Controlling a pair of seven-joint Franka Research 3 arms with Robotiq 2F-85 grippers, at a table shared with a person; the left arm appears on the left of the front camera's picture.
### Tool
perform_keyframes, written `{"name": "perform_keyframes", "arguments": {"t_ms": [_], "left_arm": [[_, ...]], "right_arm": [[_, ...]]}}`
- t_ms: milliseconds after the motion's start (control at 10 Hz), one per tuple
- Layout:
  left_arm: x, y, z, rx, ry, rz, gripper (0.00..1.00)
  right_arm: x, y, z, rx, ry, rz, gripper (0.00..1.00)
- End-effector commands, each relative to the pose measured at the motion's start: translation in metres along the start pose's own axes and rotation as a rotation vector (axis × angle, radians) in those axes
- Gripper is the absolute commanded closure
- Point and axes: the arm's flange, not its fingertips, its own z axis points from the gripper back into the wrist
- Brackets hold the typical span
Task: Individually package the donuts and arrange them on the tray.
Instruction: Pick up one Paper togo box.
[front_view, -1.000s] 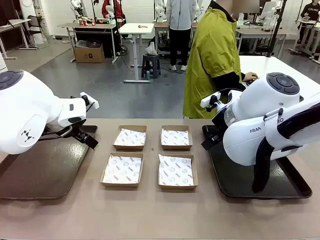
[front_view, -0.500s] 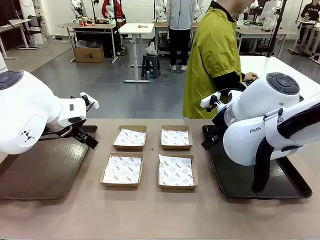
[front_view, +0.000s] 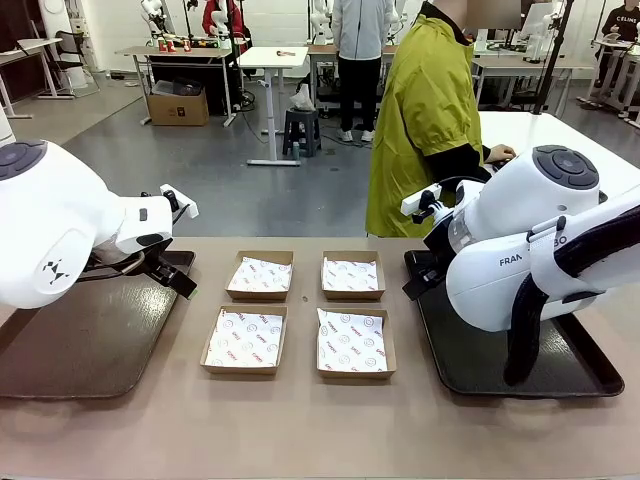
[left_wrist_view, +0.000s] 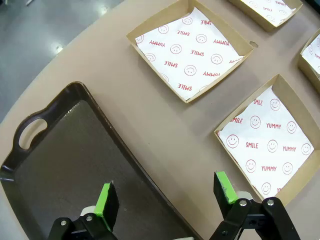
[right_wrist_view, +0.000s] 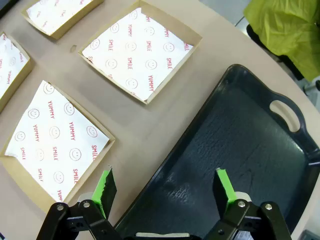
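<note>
Logging the left gripper (left_wrist_view: 165, 192) first: what do we enter? (K.)

We enter fingers spread wide, nothing between the green pads. The left tray (left_wrist_view: 55, 165), dark brown, lies under one finger, and its long rim runs below the gap. The corner of a paper-lined box (left_wrist_view: 270, 140) sits under the other finger, with a second box (left_wrist_view: 192, 50) farther ahead of the fingertips. (J.)

And the right gripper (right_wrist_view: 164, 182)? (K.)

Likewise spread apart, gripping nothing. The right tray (right_wrist_view: 250, 145), black, lies below one finger and stretches ahead of it, handle slot at the far end. A near box (right_wrist_view: 50, 140) lies beside the other finger, a far box (right_wrist_view: 137, 52) ahead. We count four boxes on the table (front_view: 300, 430), all between the two grippers. A person (front_view: 425, 110) in a yellow-green jacket stands beyond the right gripper. (J.)
</note>
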Motion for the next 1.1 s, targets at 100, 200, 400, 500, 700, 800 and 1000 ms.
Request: {"name": "perform_keyframes", "arguments": {"t_ms": [100, 200, 400, 500, 700, 800, 1000], "left_arm": [[0.000, 0.000, 0.000, 0.000, 0.000, 0.000, 0.00], [-0.017, -0.006, 0.017, 0.088, 0.014, -0.015, 0.00], [-0.060, -0.017, 0.067, 0.073, 0.041, -0.075, 0.00], [-0.081, -0.019, 0.088, 0.064, 0.064, -0.095, 0.00], [-0.116, -0.026, 0.120, 0.007, 0.120, -0.131, 0.00], [-0.127, -0.027, 0.133, -0.019, 0.144, -0.140, 0.00], [-0.150, -0.031, 0.144, -0.038, 0.205, -0.143, 0.00]], "right_arm": [[0.000, 0.000, 0.000, 0.000, 0.000, 0.000, 0.00], [-0.010, 0.007, 0.014, -0.036, 0.022, 0.002, 0.00], [-0.040, 0.025, 0.061, -0.040, 0.058, 0.043, 0.00], [-0.054, 0.032, 0.083, -0.037, 0.090, 0.040, 0.00], [-0.085, 0.045, 0.121, -0.010, 0.175, 0.050, 0.00], [-0.098, 0.049, 0.134, -0.006, 0.206, 0.045, 0.00], [-0.117, 0.050, 0.136, 0.026, 0.244, 0.042, 0.00]]}}
